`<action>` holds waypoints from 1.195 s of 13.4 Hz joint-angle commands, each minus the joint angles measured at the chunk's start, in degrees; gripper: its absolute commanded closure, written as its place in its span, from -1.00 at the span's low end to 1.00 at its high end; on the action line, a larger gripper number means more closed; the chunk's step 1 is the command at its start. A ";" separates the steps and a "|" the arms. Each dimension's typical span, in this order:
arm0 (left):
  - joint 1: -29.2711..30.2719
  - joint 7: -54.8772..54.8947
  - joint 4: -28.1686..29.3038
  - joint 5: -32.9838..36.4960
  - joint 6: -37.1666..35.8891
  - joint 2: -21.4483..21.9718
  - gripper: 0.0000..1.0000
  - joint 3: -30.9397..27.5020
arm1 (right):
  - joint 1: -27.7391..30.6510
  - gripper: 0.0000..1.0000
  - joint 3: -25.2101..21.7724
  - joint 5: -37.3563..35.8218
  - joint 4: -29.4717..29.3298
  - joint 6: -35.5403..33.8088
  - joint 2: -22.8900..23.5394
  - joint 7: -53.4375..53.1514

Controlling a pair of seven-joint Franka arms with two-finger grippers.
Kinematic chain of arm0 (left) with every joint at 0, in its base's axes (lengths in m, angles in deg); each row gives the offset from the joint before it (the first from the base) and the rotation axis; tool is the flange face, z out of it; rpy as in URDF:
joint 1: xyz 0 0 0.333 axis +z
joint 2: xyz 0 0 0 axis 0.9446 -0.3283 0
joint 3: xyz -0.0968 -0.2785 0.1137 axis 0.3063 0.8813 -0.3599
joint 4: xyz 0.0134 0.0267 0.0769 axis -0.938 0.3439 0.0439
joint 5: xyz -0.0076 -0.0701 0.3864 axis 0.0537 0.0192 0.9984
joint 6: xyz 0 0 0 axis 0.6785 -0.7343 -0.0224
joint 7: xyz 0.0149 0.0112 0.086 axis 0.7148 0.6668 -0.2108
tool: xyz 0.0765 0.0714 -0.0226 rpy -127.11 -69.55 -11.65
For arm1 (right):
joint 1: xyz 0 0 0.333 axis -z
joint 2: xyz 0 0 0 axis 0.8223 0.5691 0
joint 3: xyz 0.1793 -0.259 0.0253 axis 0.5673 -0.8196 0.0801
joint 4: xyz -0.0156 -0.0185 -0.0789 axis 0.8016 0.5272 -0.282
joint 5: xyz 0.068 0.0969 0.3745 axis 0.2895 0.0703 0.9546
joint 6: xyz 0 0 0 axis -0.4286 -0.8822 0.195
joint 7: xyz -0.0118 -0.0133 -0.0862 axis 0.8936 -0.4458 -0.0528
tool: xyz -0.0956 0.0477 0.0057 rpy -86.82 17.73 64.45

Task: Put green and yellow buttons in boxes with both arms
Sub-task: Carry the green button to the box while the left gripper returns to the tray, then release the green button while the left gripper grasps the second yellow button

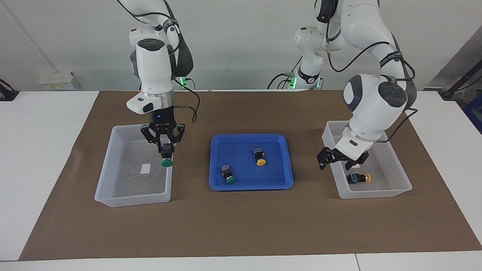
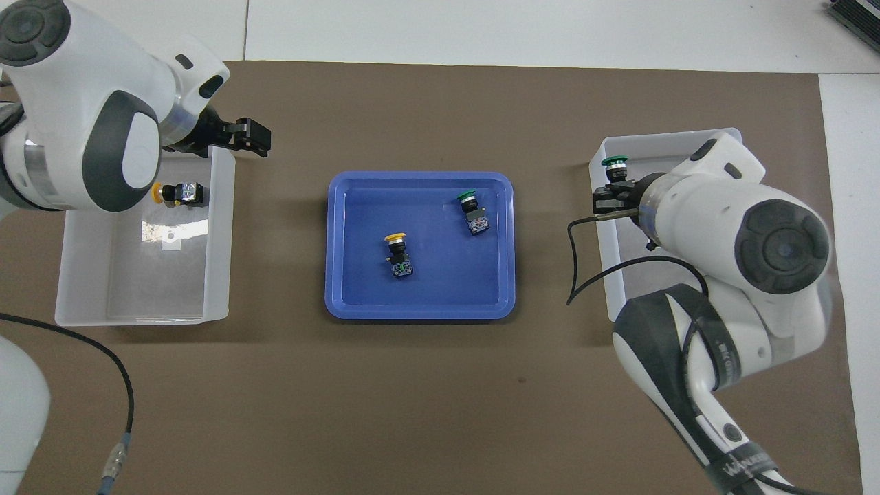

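Facing on, the right gripper (image 1: 164, 145) clamps a green button (image 1: 166, 157) cap-down over its bin (image 1: 109, 177); the left gripper (image 1: 331, 160), fingers spread and empty, hangs over the other bin's (image 1: 395, 177) wall, a yellow button (image 1: 359, 178) lying inside. Overhead, the blue tray (image 2: 344, 240) holds one yellow button (image 2: 397, 254) and one green button (image 2: 472, 210).

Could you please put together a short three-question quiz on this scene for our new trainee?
1. True or false: the right gripper holds a green button over a box.
2. How many buttons lie in the blue tray?
A. one B. two C. three
3. What colour is the cap of the button lying in the box under the left gripper?

Key: 1 true; 2 B; 3 yellow.
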 commanded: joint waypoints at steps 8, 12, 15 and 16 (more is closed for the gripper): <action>-13.53 -21.87 7.48 4.74 2.63 4.18 -1.00 -1.29 | 8.34 1.00 0.58 9.14 3.35 4.73 5.78 12.98; -17.31 -31.88 9.06 9.93 2.81 3.05 -1.00 -1.20 | 8.60 1.00 0.58 9.14 3.27 10.44 11.23 12.54; -18.55 -39.89 10.20 10.90 6.49 1.46 -1.00 -1.11 | 8.34 1.00 0.58 9.14 3.27 16.08 14.58 12.28; -18.64 -40.95 11.16 10.90 7.80 1.37 -1.00 -1.11 | 8.34 1.00 0.58 9.14 3.26 16.25 14.67 11.93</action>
